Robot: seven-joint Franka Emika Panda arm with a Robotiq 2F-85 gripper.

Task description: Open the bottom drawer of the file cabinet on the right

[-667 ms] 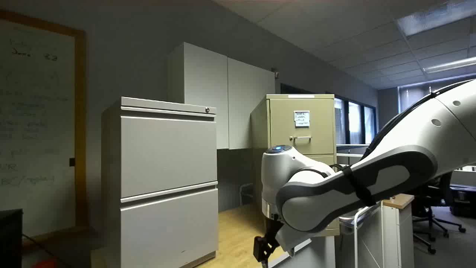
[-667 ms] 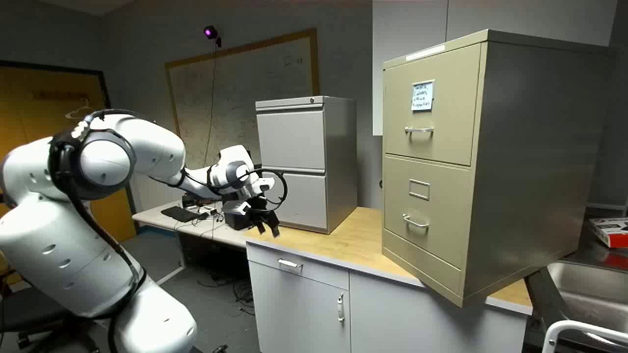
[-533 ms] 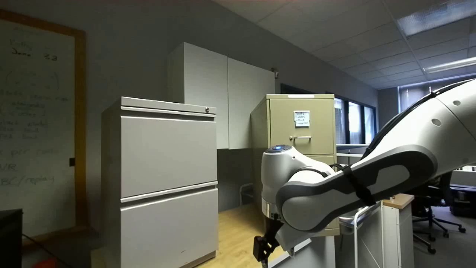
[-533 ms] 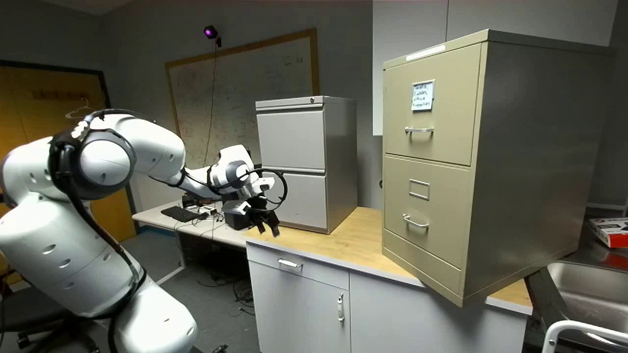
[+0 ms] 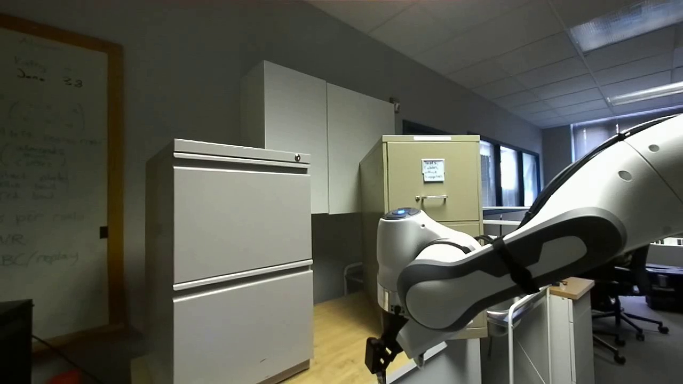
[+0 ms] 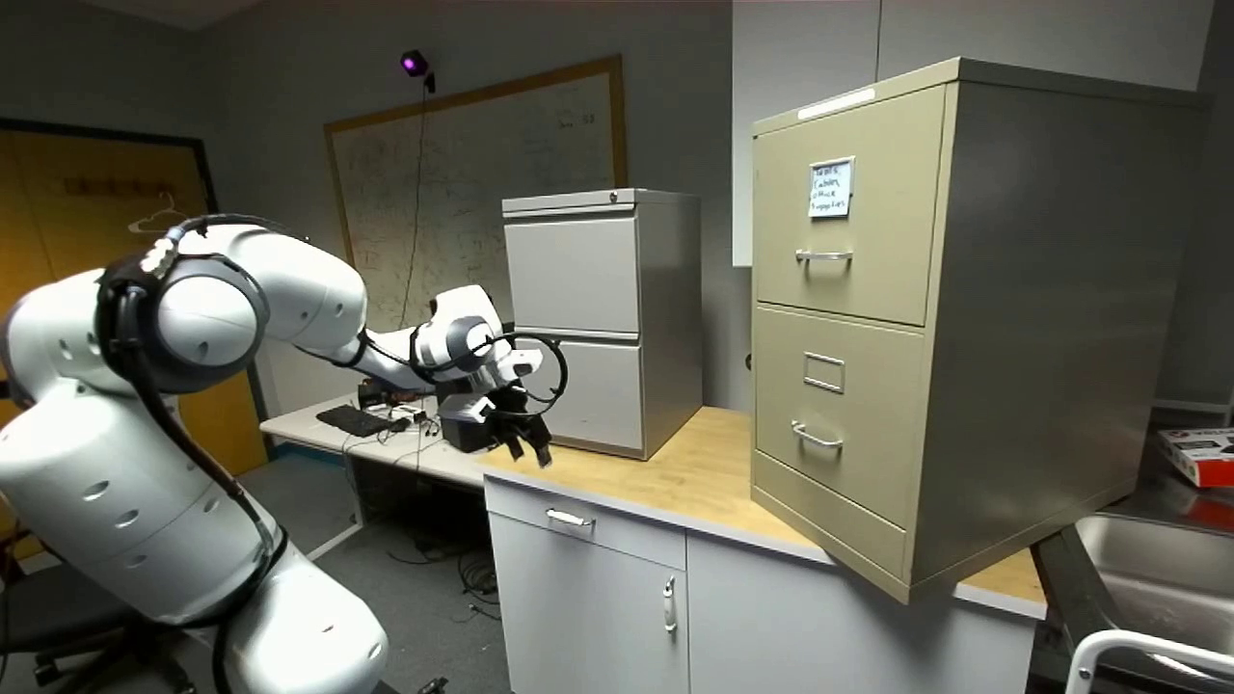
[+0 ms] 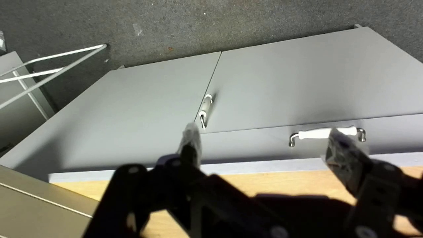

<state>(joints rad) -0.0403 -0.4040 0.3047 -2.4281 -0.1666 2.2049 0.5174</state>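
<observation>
Facing the file cabinet (image 6: 1003,328), we find the btm drawer (image 6: 872,414) low on its front, just above the base strip (image 6: 834,522): plain beige metal, fully closed, flush w/ the body. It has a small silver handle (image 6: 818,437) & a metal label frame (image 6: 824,372) above that. Over it sits the upper drawer (image 6: 892,241), closed too, w/ a handwritten sheet (image 6: 830,188) on its front. The file cabinet stands upright on the desk (image 6: 675,472), turned at an angle, w/ its near btm corner jutting past the desk's front edge.

Our claw (image 6: 531,460) hangs well apart from the file cabinet, to its left in an exterior view, near the desk's front edge. Its fingers (image 7: 345,160) are spread wide apart; btwn them the wrist view gives us grey cupboard fronts (image 7: 287,82), which run below the file cabinet & off to its left. In that view 1 finger partly covers a white pull (image 7: 312,134) on those fronts. In an exterior view the arm (image 5: 565,256) blocks most of the btm drawer from us, though the upper drawer shows.

Left of the file cabinet, also upright on the desk, we have a light-grey cabinet (image 6: 574,280) w/ 2 broad fronts, both closed; farther left on the wall, a whiteboard (image 6: 463,183). White wall cupboards (image 5: 357,138) hang up behind the file cabinet. To its right: a metal sink (image 6: 1171,569) & a red/white box (image 6: 1205,458).
</observation>
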